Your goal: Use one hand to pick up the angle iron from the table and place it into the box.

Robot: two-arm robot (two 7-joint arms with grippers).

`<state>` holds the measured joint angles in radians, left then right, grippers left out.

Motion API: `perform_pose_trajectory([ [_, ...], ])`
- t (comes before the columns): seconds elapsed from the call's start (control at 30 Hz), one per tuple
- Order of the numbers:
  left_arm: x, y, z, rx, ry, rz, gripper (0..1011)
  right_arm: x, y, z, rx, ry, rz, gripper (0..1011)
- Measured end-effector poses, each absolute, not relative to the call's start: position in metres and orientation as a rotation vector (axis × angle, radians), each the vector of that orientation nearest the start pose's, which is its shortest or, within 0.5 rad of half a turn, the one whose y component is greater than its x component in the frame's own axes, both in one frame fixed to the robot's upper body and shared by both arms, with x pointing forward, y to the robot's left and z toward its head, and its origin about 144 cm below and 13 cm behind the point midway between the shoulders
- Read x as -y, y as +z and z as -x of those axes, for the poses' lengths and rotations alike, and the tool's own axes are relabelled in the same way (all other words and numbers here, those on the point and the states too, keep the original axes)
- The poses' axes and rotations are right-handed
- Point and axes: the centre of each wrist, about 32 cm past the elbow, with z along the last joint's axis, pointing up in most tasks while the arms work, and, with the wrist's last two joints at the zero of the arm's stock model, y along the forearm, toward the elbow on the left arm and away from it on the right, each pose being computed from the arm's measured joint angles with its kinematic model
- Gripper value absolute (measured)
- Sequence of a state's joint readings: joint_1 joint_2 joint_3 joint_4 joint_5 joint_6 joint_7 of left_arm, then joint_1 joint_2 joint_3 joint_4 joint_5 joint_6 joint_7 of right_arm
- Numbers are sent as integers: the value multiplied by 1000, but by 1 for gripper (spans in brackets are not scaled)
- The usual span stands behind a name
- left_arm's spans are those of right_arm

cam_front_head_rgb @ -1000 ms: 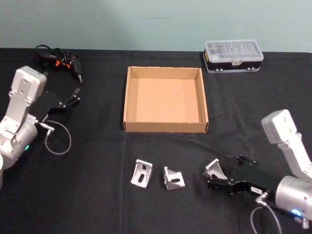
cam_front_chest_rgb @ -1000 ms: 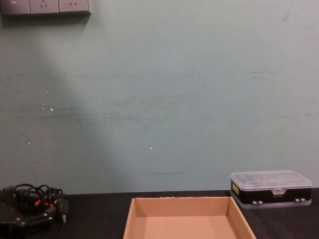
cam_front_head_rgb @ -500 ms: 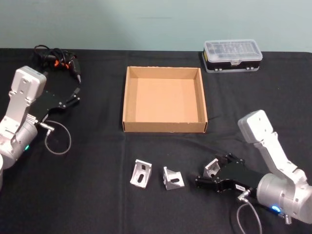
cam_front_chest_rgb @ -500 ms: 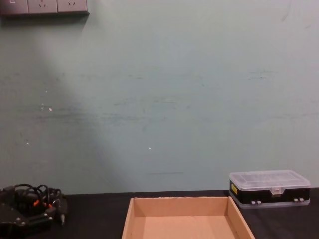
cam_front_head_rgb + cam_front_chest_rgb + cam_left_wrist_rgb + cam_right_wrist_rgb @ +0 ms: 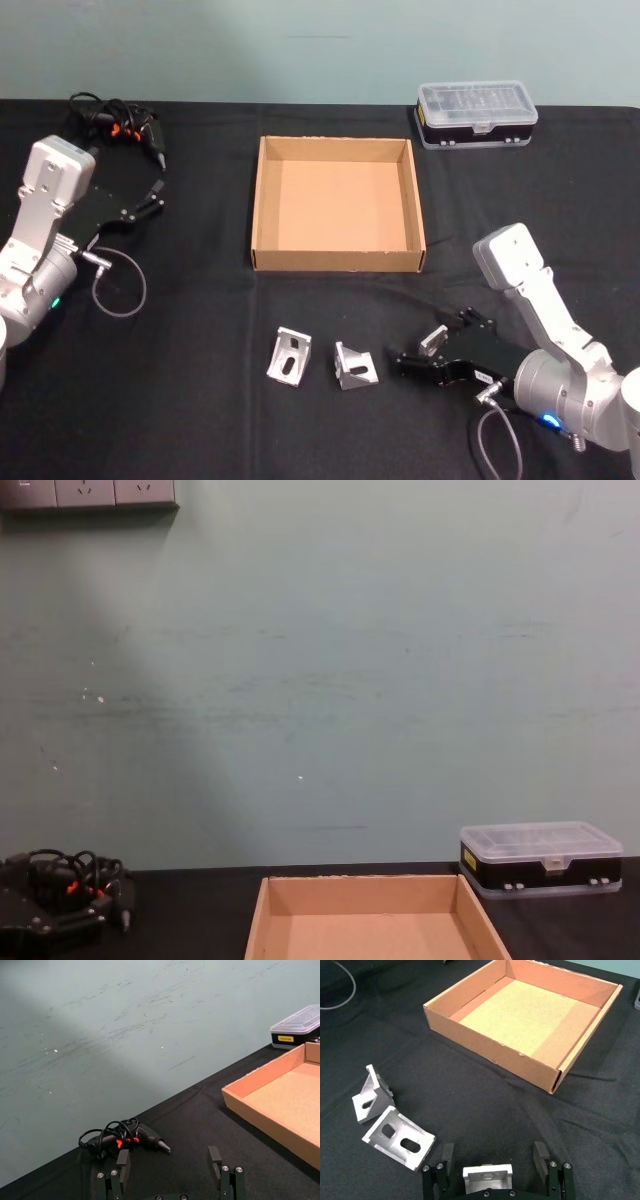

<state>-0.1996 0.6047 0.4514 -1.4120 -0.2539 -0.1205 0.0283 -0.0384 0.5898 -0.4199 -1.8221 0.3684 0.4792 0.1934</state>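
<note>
Three silver angle irons lie on the black table in front of the tan box. The left one and the middle one lie free. My right gripper stands open around the right angle iron, low over the table. In the right wrist view that angle iron sits deep between the fingers, which do not touch it; the other two and the box lie ahead. My left gripper rests open at the far left.
A black case with a clear lid stands behind the box to the right. A tangle of black cable with a tool lies at the back left, just beyond the left gripper. A grey cable loop lies by the left arm.
My right arm has swung left and its gripper has slid forward, so the right angle iron now sits deeper between the open fingers. The left arm has not moved.
</note>
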Motion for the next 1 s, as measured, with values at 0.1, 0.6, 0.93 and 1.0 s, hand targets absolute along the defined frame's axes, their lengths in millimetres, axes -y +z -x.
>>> perform_pose_trajectory([
  [0.1,-310,1140,-489,285,1248,-305,1011,242,1171,-413,-204,-900,527,1000],
  [0.6,-310,1140,-489,285,1248,-304,1011,242,1171,-412,-201,-898,528,788],
  [0.93,-310,1140,-489,285,1248,-304,1011,242,1171,-412,-200,-897,528,469],
  [1.0,-310,1140,-489,285,1248,-304,1011,242,1171,-412,-200,-897,528,449],
])
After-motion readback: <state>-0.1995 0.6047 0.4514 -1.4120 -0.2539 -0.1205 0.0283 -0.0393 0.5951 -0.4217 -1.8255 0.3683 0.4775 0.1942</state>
